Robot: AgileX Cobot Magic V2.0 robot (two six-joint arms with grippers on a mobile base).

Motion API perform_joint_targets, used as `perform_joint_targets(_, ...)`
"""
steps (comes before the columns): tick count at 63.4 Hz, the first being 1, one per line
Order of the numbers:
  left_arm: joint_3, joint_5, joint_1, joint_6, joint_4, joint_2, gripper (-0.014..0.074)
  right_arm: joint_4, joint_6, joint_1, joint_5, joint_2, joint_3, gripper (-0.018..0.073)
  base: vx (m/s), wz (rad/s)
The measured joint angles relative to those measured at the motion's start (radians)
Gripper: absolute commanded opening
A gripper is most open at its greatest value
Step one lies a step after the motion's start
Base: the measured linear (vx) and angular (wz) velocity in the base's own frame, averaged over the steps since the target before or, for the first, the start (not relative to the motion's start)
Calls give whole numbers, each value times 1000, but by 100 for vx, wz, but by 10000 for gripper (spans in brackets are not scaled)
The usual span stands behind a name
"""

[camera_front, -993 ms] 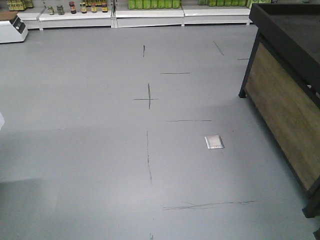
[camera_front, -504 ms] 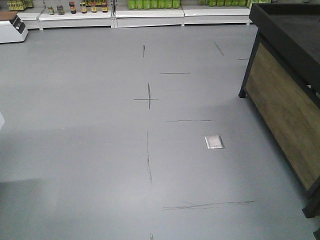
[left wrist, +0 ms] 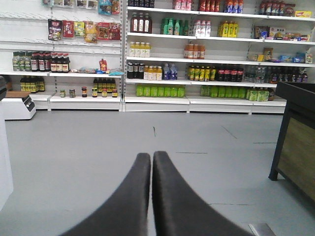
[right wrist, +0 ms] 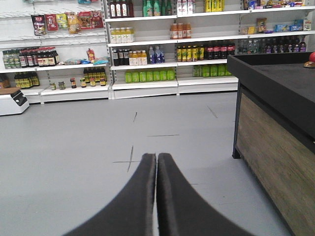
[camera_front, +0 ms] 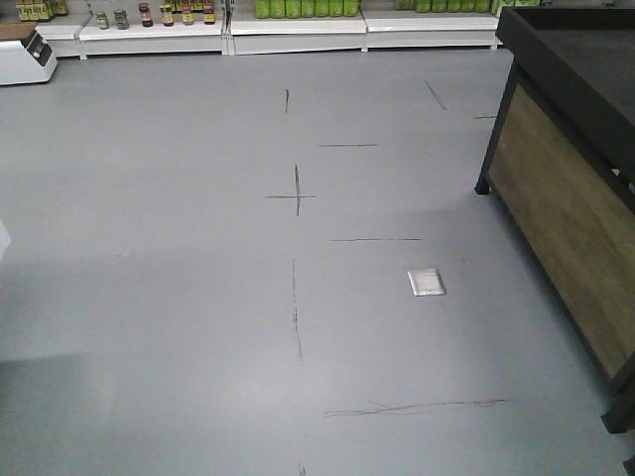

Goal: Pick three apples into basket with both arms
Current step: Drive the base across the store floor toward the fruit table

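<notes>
The left gripper (left wrist: 151,156) and right gripper (right wrist: 156,157) are each pinched closed on nothing, their smooth, dark, tapering fingers meeting at the tips. Both lie left of the counter (right wrist: 270,147), which has a matte black top and wood-grain sides. At its far top edge sits a small round red thing (right wrist: 311,57), too small to tell whether it is an apple.

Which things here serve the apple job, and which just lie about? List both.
Job: left pincer, shut; right pincer, shut; red blob on the black counter, perhaps an apple. No basket in view.
Lying about: black counter; stocked shelves; white scale; metal floor plate.
</notes>
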Motion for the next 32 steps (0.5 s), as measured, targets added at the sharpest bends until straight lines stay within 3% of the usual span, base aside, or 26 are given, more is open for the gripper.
perform_joint_targets(32, 0, 0, 0, 0, 0, 0, -6, 0, 0, 0, 0, 0, 0, -9, 9, 2)
